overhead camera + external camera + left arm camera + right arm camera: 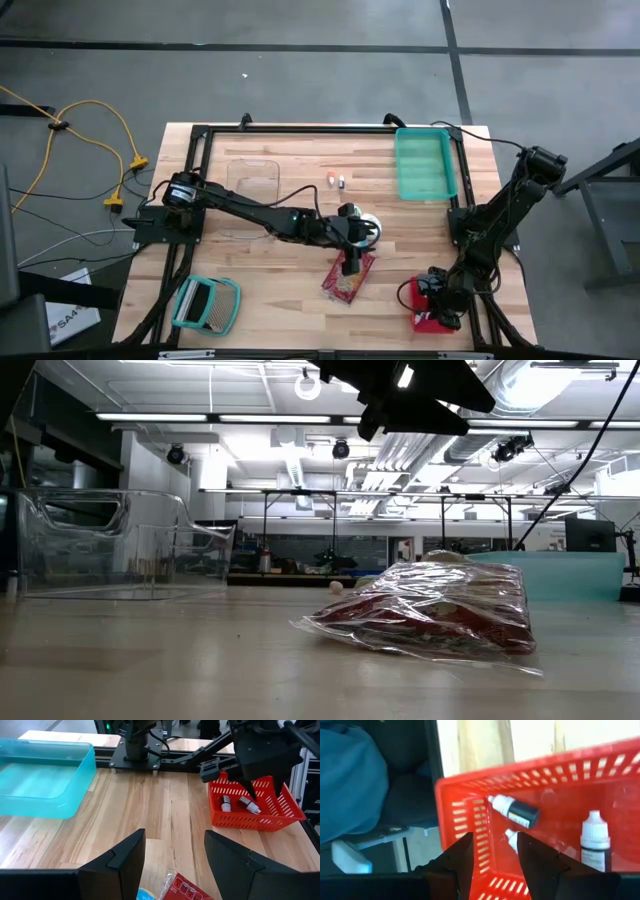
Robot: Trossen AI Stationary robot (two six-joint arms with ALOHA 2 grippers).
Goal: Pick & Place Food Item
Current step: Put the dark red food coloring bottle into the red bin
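Note:
The food item, a red packet in a clear plastic bag, lies flat on the wooden table near its middle front. My left gripper hangs open well above it, clear of it, and the bag's corner shows below the fingers. At the front right, my right gripper points down over a red basket that holds small dropper bottles. It is open, with both fingers over the basket.
A teal bin stands at the back right and a clear container at the back left. A teal-and-white object lies at the front left and a white round thing just beyond the bag. Black frame rails edge the table.

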